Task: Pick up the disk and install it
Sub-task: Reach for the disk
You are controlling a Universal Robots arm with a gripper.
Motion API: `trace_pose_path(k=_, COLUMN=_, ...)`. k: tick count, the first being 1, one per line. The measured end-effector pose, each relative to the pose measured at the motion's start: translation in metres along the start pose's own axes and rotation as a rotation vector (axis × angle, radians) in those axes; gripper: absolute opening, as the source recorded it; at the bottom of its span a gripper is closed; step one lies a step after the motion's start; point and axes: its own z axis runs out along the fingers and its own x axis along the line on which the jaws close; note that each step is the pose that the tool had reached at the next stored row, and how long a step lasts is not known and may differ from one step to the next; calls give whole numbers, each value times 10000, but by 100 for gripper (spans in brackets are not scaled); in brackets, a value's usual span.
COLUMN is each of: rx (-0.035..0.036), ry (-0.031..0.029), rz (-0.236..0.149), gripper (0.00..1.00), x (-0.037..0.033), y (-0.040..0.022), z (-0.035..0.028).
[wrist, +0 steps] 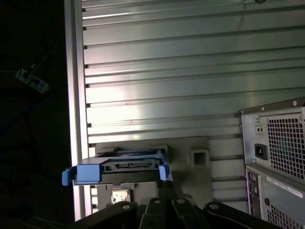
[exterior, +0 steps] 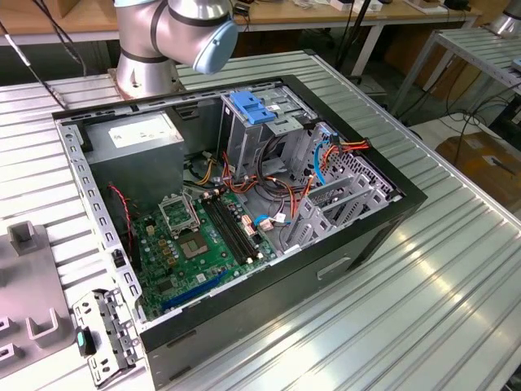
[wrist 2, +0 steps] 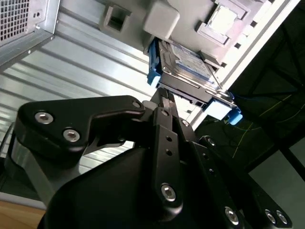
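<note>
The disk (wrist 2: pixel 188 62) (wrist: pixel 119 167) is a dark metal drive with blue plastic side rails. In both wrist views it lies on a grey fixture plate (wrist 2: pixel 162 19) (wrist: pixel 190 148) near the table's edge. My gripper (wrist 2: pixel 164 93) (wrist: pixel 164 185) is right at the disk's near edge, beside one blue rail. Its two black fingers (wrist 2: pixel 159 114) are pressed together with nothing visible between them. I cannot tell whether the tips touch the disk. In the exterior view the open computer case (exterior: pixel 73 142) lies on its side, with a metal drive cage (exterior: pixel 244 138) under a blue latch piece (exterior: pixel 252 107).
The case's rear panel with vent grilles (wrist: pixel 279 148) (wrist 2: pixel 19 21) stands close to the fixture. The ribbed aluminium table (exterior: pixel 440 269) drops off just past the disk (wrist: pixel 74 95). The arm's base (exterior: pixel 146 49) stands behind the case. Grey fixtures (exterior: pixel 24 244) lie at the exterior view's left.
</note>
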Motion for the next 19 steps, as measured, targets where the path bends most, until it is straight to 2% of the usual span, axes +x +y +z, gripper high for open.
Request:
trace_pose_path(k=9, rx=-3, ry=-49, rz=-1, gripper=11, x=476, y=-2, z=49)
trace_pose_path(k=10, rx=-5, ry=-62, rz=-2, gripper=11, x=549, y=-6, z=59)
trace_pose_path(k=15, rx=-9, ry=-106, rz=-5, gripper=11, x=781, y=-19, z=94)
trace_pose_path(k=16, rx=-8, ry=-108, rz=-4, gripper=11, x=824, y=-16, z=101)
trace_pose_path(k=19, rx=-8, ry=-109, rz=-5, gripper=11, x=839, y=-1, z=111)
